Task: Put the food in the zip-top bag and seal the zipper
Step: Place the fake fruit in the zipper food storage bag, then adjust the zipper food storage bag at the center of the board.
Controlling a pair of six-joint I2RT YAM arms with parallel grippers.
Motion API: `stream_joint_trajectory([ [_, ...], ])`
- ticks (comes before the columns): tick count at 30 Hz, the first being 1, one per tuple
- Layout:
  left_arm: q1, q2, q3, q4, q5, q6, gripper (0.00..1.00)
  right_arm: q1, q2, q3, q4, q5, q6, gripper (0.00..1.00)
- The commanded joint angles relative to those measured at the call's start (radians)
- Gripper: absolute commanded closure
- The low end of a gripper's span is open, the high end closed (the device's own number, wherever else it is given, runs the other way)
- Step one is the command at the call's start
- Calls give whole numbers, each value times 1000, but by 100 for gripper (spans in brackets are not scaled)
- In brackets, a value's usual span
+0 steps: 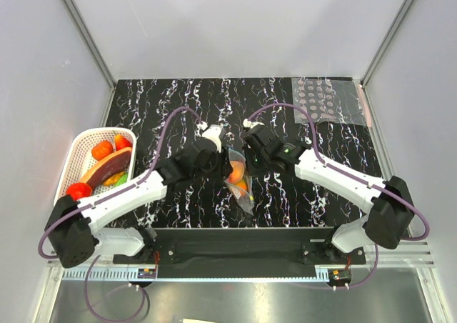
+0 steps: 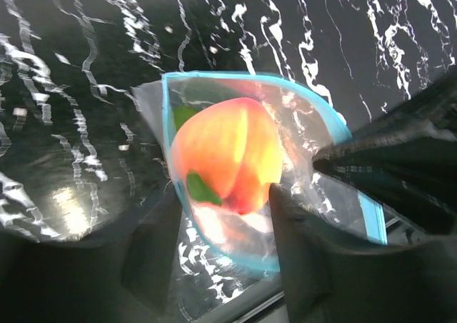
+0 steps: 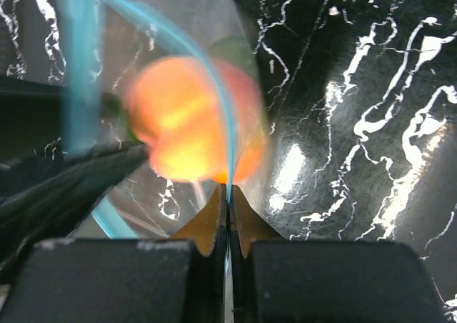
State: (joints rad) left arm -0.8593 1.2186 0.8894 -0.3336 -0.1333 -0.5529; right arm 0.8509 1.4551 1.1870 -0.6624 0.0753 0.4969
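Note:
The zip-top bag hangs between my two grippers at the table's middle, mouth open. Its light blue zipper rings the opening. A peach-pink fruit with green leaves sits inside; the top view shows two orange shapes in the bag. My right gripper is shut on the zipper strip, holding the bag's edge up. My left gripper is open, its fingers either side of the bag's near rim. The left gripper and right gripper nearly touch.
A white basket at the left holds a red tomato, orange-red pieces and a brownish slice. A clear sheet with grey dots lies at the back right. Grey walls enclose the dark marbled table.

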Motion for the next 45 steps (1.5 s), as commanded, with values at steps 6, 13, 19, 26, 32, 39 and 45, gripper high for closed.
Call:
stream_joint_trajectory([
  [6, 6, 51, 52, 147, 81, -35, 98, 31, 4, 45, 58, -72, -32, 100],
  [13, 6, 56, 66, 145, 84, -48, 100, 54, 8, 37, 96, -155, -41, 100],
  [19, 20, 52, 80, 105, 61, -28, 100, 56, 14, 37, 76, -129, -32, 100],
  [26, 28, 74, 86, 169, 129, -93, 100, 66, 37, 71, 136, -189, -1, 100],
  [32, 48, 64, 66, 137, 112, -55, 100, 79, 25, 53, 106, -137, -6, 93],
  [39, 72, 41, 42, 128, 107, 41, 100, 79, -48, 20, 89, -98, 17, 57],
  [45, 86, 56, 60, 122, 119, 71, 100, 77, -142, 33, 18, -27, 22, 48],
])
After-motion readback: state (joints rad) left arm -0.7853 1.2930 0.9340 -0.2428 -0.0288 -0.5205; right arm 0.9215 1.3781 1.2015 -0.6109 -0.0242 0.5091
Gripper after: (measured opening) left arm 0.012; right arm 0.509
